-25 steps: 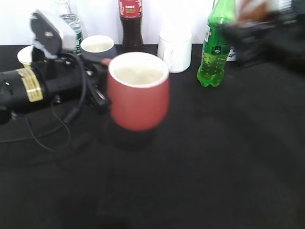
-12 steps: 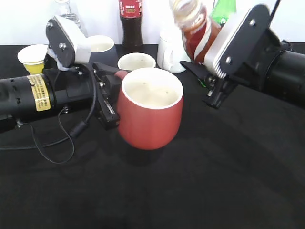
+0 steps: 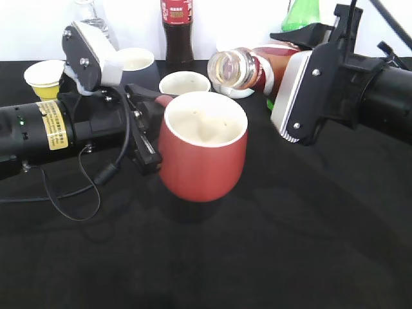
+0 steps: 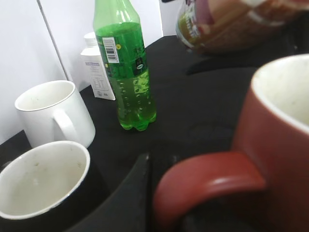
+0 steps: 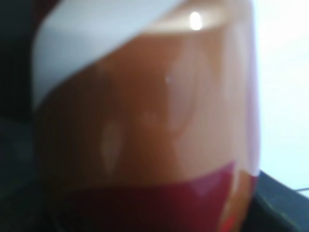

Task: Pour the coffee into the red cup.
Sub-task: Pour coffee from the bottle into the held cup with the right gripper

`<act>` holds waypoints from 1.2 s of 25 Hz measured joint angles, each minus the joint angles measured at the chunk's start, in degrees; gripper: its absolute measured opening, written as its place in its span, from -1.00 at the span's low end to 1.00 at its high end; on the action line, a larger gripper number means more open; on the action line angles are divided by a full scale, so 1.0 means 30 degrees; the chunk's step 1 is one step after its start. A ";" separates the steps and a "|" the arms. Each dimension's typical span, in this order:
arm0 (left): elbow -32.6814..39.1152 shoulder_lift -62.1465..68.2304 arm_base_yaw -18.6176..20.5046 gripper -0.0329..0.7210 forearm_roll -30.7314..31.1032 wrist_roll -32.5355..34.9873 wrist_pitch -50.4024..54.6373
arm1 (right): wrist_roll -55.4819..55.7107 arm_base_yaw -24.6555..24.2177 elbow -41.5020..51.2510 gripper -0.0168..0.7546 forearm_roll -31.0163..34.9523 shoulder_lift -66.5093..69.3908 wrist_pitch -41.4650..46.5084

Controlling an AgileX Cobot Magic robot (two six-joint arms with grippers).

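Right tool tips coffee — over red cup.

1. The yellow sticker on the left arm's black body, at 9 o'clock in the exterior view, carries print too small to read.
2. The cola bottle at 12 o'clock has a red label with illegible white characters.
3. The green bottle in the left wrist view bears a barcode tag and a dark round emblem, both unreadable.
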 joint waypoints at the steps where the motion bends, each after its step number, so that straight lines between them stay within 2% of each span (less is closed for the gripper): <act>1: 0.0000 0.0000 0.0000 -0.73 0.0000 0.0000 0.0000 | -0.0636 0.0000 0.0000 0.42 0.0345 0.0000 0.0007; 15: 0.0000 0.0000 0.0000 -0.73 0.0017 0.0000 0.1326 | -0.5035 0.0000 0.0000 0.42 0.1093 0.0000 0.0061; 30: 0.0000 0.0000 0.0000 -0.73 0.0017 0.0000 0.1326 | -0.6683 0.0000 0.0000 0.42 0.1197 0.0000 -0.1199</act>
